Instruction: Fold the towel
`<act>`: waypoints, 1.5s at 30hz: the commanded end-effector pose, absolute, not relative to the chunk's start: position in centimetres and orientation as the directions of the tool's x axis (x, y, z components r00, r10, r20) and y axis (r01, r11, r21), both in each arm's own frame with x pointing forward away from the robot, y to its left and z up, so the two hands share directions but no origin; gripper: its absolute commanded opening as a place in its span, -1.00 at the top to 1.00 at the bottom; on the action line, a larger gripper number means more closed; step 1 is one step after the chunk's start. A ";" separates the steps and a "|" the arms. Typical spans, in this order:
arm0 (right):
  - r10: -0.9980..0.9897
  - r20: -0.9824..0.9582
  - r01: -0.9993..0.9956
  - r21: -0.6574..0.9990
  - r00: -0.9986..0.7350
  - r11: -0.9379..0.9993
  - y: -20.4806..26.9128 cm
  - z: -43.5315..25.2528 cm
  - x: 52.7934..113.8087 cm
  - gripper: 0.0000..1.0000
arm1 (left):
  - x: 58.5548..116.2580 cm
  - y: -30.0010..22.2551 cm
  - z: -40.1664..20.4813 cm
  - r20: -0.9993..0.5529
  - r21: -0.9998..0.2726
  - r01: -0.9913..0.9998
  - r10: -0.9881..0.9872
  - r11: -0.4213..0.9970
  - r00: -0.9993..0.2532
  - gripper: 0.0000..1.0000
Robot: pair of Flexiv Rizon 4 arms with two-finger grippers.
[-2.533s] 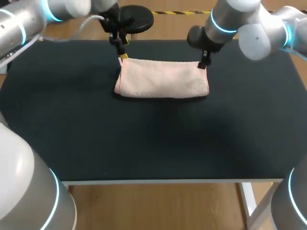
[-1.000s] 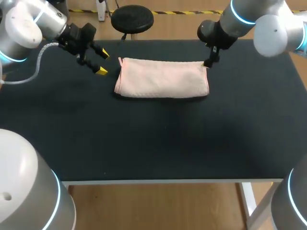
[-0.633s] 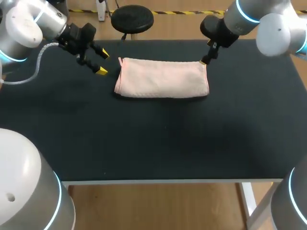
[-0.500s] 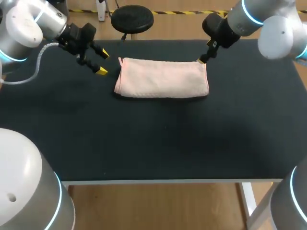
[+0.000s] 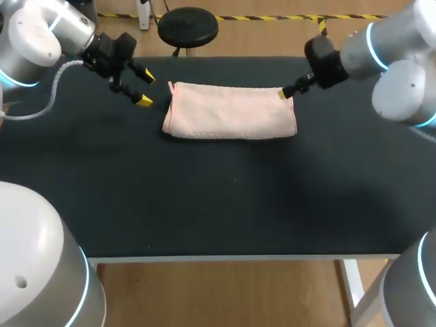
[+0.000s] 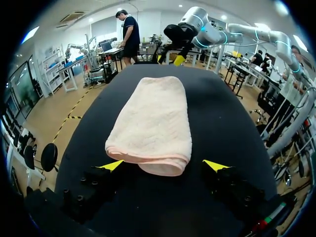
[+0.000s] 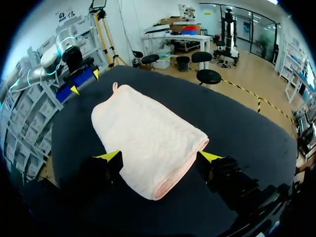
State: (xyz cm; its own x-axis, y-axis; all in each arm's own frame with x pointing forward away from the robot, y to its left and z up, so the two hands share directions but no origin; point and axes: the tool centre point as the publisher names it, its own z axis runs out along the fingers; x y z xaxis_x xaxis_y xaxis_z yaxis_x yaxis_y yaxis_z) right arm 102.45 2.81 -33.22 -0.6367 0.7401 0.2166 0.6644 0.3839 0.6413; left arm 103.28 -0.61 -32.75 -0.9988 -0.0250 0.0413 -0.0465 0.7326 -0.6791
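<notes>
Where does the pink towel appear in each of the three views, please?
Head view: the towel lies folded on the far middle of the black table.
Left wrist view: directly ahead of the left gripper, stretching away from it.
Right wrist view: directly ahead of the right gripper, stretching away from it.
Shared landmark: the black table under the towel.

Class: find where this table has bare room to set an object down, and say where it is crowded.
Widest bare patch: the table between the towel and the front edge. Narrower bare strips run from the towel's short ends to the table's sides. Crowded: the towel's far corners, where the open left pincer and right pincer hang.
</notes>
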 end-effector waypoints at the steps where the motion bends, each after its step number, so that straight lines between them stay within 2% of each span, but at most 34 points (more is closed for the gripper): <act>1: 0.708 0.705 0.858 0.387 -0.039 -0.338 2.2 -34.2 102.1 -1.00 | 103.2 -0.6 -32.8 0.039 -0.680 -0.045 -0.025 0.732 -0.999 -1.00; 13: 0.673 0.734 0.885 0.249 0.093 -0.394 2.1 -37.6 102.5 -1.00 | 103.2 -0.6 -32.8 0.039 -0.680 -0.045 -0.025 0.732 -0.999 -1.00; 22: 0.677 0.736 0.936 0.218 0.029 -0.277 2.2 -40.0 103.6 -1.00 | 103.2 -0.6 -32.8 0.039 -0.680 -0.045 -0.025 0.732 -0.999 -1.00; 45: 0.680 0.733 0.951 0.229 -0.029 -0.206 3.2 -41.5 105.6 -1.00 | 103.2 -0.6 -32.8 0.039 -0.680 -0.045 -0.025 0.732 -0.999 -1.00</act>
State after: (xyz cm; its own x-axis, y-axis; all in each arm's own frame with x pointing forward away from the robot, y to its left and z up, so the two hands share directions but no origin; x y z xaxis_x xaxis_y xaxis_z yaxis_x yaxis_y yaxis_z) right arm 105.02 2.99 -41.16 -0.0272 0.6808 0.7319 0.9488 -0.2129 0.2334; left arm 103.27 -0.62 -32.76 -0.9988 -0.0259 0.0409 -0.0468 0.7329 -0.6788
